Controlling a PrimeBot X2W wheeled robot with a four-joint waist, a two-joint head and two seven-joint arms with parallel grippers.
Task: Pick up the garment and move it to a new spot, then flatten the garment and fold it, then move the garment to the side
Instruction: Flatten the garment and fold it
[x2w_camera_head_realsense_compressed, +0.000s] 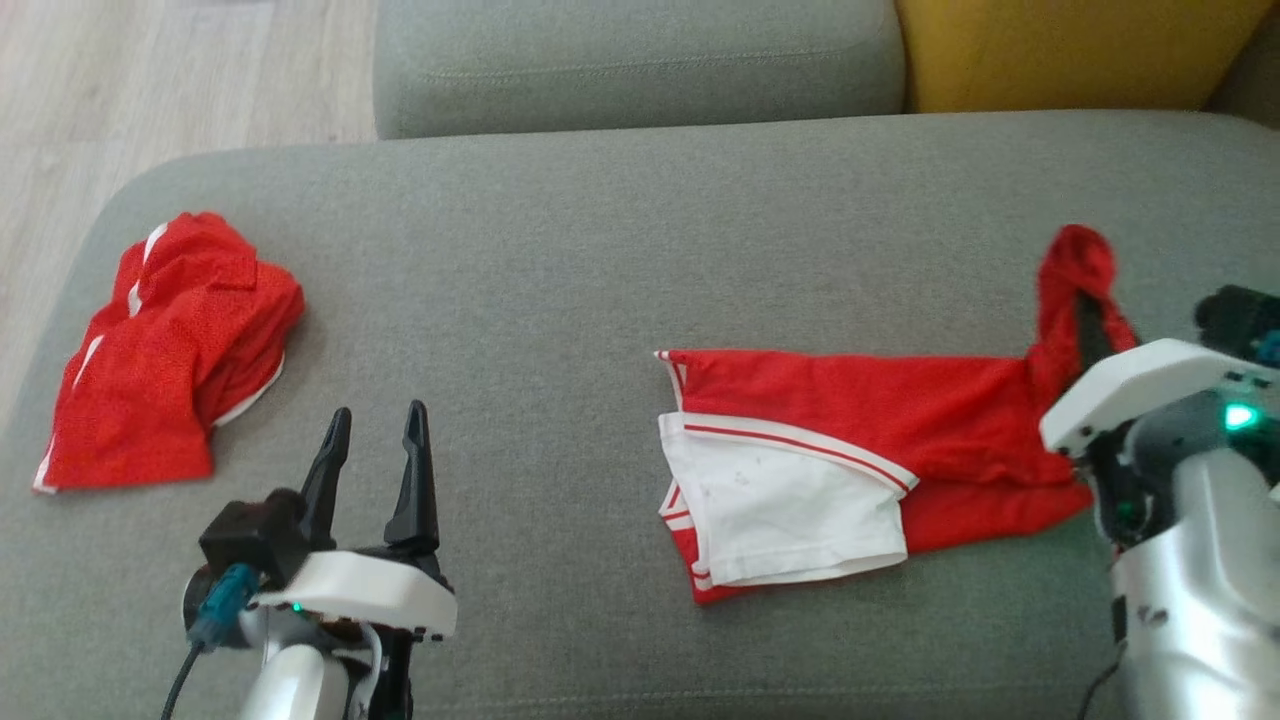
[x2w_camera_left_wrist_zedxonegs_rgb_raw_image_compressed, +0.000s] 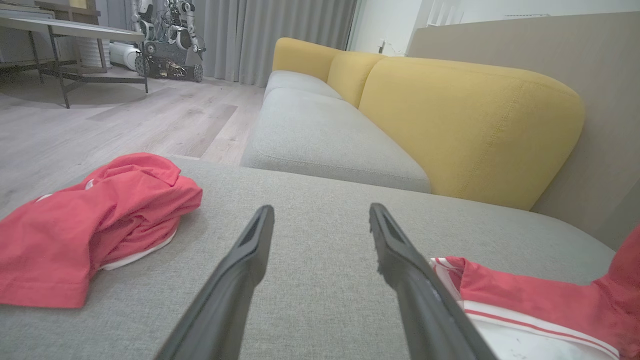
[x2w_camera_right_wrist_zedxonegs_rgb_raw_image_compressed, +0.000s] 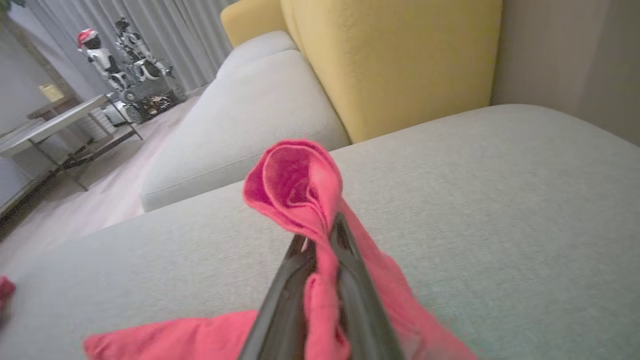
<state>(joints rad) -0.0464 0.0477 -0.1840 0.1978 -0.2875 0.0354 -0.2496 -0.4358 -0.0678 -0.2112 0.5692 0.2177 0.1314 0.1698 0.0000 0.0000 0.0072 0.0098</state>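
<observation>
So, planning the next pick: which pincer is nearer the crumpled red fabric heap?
Left. The left pincer stands open just right of the red heap; right pincer grips the red-and-white garment far across.

Ahead of the left gripper's (x2w_camera_head_realsense_compressed: 379, 410) spread fingers the grey cushion (x2w_camera_head_realsense_compressed: 560, 260) lies bare up to the sofa seat (x2w_camera_left_wrist_zedxonegs_rgb_raw_image_compressed: 325, 145). A crumpled red heap (x2w_camera_head_realsense_compressed: 165, 350) sits off to their left, and the red-and-white garment (x2w_camera_head_realsense_compressed: 800, 450) spreads to their right. Beyond the right gripper's (x2w_camera_right_wrist_zedxonegs_rgb_raw_image_compressed: 320, 232) fingertips, pinched on that garment, open cushion runs to the yellow backrest (x2w_camera_right_wrist_zedxonegs_rgb_raw_image_compressed: 400, 65).
</observation>
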